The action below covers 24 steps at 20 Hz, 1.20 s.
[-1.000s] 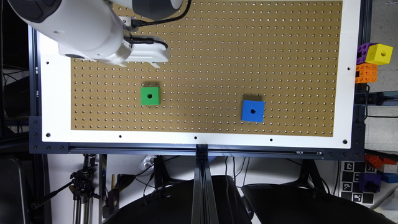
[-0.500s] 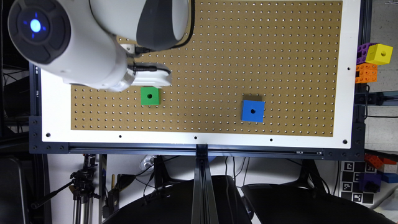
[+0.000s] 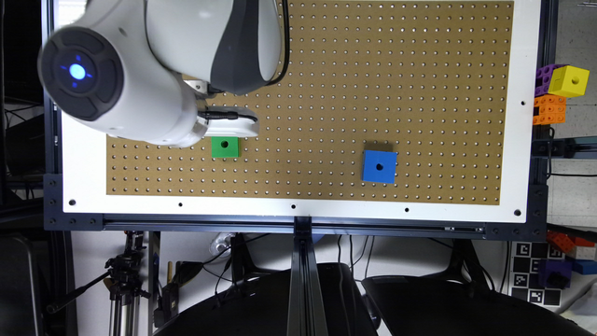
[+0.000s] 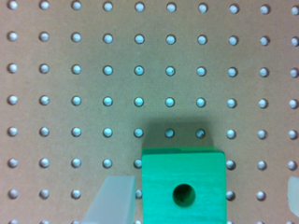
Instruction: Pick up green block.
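Two pale fingers (image 4: 112,200) frame the shot from the wrist camera, one close against a side of the green block (image 4: 183,186) and the other just peeking in at the far edge of the picture, so the gripper (image 4: 201,200) is spread wide with the block sitting below the tips. Nothing is pinched yet. In the exterior view the green block (image 3: 225,147) rests flat on the brown pegboard (image 3: 373,70), toward that view's left, with the white part of the gripper (image 3: 231,127) hanging right at its upper edge and the arm's big white joint (image 3: 116,84) looming over it.

Here's the worry: the block isn't centred in the gap. One finger looks almost against its side while the other stands well apart. Go straight down and close from here and the near finger probably reaches the block first and shoves it sideways across the board, maybe twisting it so the pads land on corners rather than flat faces. A corner grip on a small smooth cube likely slips out on the lift.

Height is the other risk. I can't judge how low the tips should go; too high and they'd nip only the top rim, too low and they'd catch the board.

The blue block (image 3: 379,166) lies well apart toward the exterior view's right, no threat.
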{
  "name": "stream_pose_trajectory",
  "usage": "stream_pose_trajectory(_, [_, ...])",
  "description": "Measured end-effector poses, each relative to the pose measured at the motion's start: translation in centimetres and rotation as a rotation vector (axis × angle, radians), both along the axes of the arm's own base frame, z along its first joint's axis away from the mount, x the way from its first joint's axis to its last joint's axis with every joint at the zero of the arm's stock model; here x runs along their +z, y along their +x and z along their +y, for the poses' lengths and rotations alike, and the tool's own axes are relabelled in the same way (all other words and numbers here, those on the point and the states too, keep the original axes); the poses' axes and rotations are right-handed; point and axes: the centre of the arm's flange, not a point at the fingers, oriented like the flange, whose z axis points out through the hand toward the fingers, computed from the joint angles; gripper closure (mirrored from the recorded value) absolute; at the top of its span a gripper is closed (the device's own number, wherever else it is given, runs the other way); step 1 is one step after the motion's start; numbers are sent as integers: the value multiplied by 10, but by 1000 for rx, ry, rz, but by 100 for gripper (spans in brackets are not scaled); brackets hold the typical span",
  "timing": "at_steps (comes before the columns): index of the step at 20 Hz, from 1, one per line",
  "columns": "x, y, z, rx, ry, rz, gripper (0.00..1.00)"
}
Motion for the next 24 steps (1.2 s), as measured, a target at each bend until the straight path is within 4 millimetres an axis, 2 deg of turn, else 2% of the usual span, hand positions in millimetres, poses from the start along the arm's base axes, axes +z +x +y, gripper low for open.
stream_pose_trajectory(8, [-4, 5, -2, -1, 0, -5, 0])
stream_pose_trajectory(14, [-30, 12, -4, -4, 5, -4, 0])
stream_pose_trajectory(19, [-31, 25, -8, -6, 3, -19, 0])
stream_pose_trajectory(24, [-29, 28, -9, -5, 2, -25, 0])
